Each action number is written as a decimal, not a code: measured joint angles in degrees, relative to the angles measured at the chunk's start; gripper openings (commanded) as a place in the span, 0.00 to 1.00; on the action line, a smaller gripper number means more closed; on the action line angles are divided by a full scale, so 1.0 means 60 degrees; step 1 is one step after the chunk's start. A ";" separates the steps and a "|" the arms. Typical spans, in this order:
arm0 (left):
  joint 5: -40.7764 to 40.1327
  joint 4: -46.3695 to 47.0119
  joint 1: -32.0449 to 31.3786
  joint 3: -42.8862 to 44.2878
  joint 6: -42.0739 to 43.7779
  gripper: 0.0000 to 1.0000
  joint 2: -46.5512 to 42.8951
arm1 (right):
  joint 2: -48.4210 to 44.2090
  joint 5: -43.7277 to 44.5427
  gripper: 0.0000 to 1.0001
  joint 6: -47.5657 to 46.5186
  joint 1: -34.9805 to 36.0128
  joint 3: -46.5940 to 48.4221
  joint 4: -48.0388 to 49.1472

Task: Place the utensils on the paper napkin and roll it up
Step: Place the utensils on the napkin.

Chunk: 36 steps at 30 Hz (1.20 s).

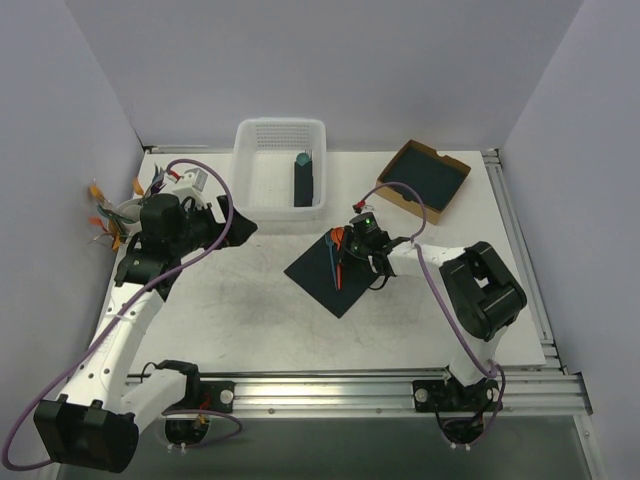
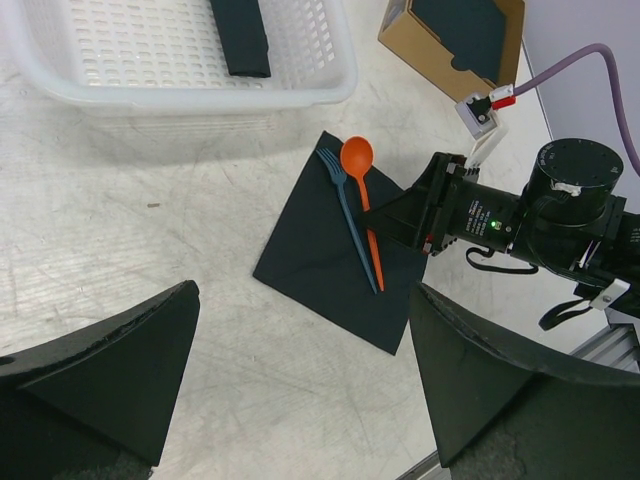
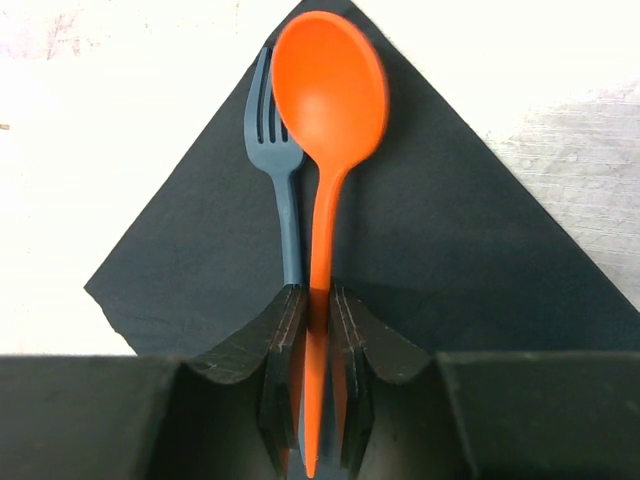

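The paper napkin [image 1: 322, 278] [image 2: 318, 262] [image 3: 455, 235] lies flat as a dark diamond at the table's middle. On it lie an orange spoon [image 1: 337, 239] [image 2: 357, 158] [image 3: 330, 90] and, touching its left side, a teal fork [image 2: 344, 200] [image 3: 272, 130]. My right gripper [image 1: 346, 258] [image 2: 392, 216] [image 3: 318, 300] rests low over the napkin's middle, its pads hugging the spoon's handle; the fork's handle runs under the left pad. Up at the left, my left gripper [image 1: 236, 228] [image 2: 303, 330] hangs wide open with nothing in it, short of the napkin.
A white perforated basket [image 1: 262, 140] [image 2: 330, 85] at the back holds a dark roll with a teal tip [image 1: 303, 180] [image 2: 240, 35]. A cardboard box [image 1: 395, 195] [image 2: 400, 40] of dark sheets sits back right. Spare cutlery [image 1: 105, 215] sticks out by the left wall.
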 measured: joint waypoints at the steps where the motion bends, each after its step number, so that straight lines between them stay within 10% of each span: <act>1: 0.0000 -0.0007 0.0000 0.0000 0.0011 0.94 0.0000 | 0.0000 0.0004 0.19 0.0004 0.0000 0.0000 0.0000; 17: -0.0087 -0.0605 0.0153 0.0317 0.0324 0.94 -0.0044 | -0.0076 0.0215 0.38 0.0007 0.0000 0.0000 -0.0087; 36: -0.0186 -0.1253 0.3789 0.2375 0.0240 0.94 0.1636 | -0.1931 -0.0178 0.44 -0.1730 -0.0204 0.0124 0.0514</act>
